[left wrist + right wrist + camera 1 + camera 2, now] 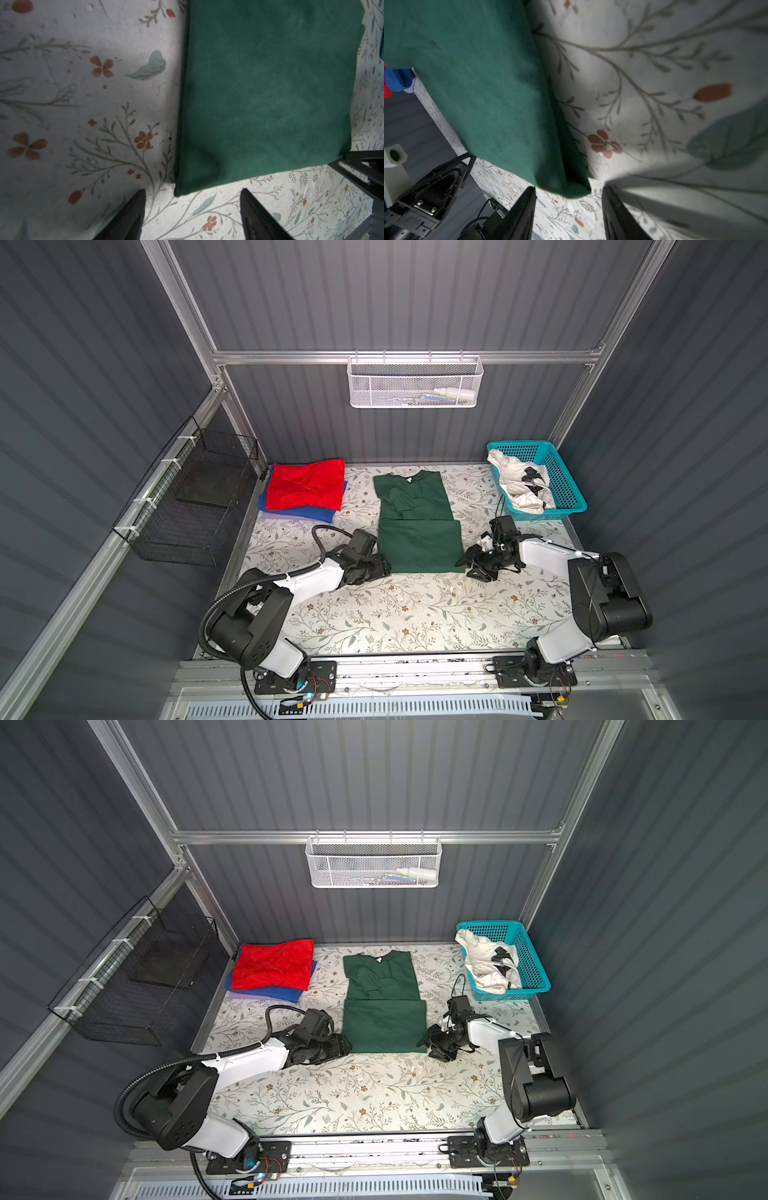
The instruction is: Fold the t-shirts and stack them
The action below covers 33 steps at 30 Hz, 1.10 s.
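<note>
While the dark green cloth t-shirt point(419, 545) lies mid-frame, I see left jaws and right jaws parted at its lower corners.

No legible txt, labels, brands or nos. in any view.

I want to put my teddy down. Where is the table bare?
Biggest bare patch: the flowered table between the green t-shirt and the front rail. A smaller one lies between that shirt and the turquoise basket. Crowded: the shirt's near corners, where the left gripper and right gripper sit.
</note>
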Available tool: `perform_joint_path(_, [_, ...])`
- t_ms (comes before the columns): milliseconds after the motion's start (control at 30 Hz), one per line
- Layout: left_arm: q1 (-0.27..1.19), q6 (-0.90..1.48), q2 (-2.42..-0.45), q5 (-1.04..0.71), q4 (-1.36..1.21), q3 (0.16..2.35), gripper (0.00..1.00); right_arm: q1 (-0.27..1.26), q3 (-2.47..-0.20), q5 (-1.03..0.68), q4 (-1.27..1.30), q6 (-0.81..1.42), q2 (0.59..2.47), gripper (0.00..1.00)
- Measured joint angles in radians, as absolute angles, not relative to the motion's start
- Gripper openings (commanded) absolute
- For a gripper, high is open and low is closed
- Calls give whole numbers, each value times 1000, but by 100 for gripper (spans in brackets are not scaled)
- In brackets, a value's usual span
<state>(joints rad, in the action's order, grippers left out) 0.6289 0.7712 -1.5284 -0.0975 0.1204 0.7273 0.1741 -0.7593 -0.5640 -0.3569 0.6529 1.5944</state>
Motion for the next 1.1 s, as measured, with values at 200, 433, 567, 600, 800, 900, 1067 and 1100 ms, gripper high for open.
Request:
perform_joint_path(200, [630,788,-1548,-98,83,726,58,191,-759,-581,-307,675,1615,47])
perform_joint_path(433, [630,810,-1597,-110,17,738,43,196,-758,-590,-278,688,1632,37])
perform_joint_path(567, [635,825,-1630,-126,-22,747,27,196,-759,-589,-266,684,1649,22])
perform_joint_path(600, [636,826,-1635,-129,-24,747,22,196,-760,-588,-264,684,1655,19])
perform_joint_path(800, [640,823,-1652,-138,-4,762,0,197,-767,-594,-261,670,1672,3])
perform_joint_path(900, [641,823,-1654,-135,15,772,0,199,-767,-584,-268,655,1667,1])
perform_joint_path(1067, [641,820,-1654,-132,48,784,0,202,-773,-547,-326,620,1636,0])
perform_joint_path(1100, [641,820,-1651,-132,53,785,0,203,-775,-542,-340,616,1628,0])
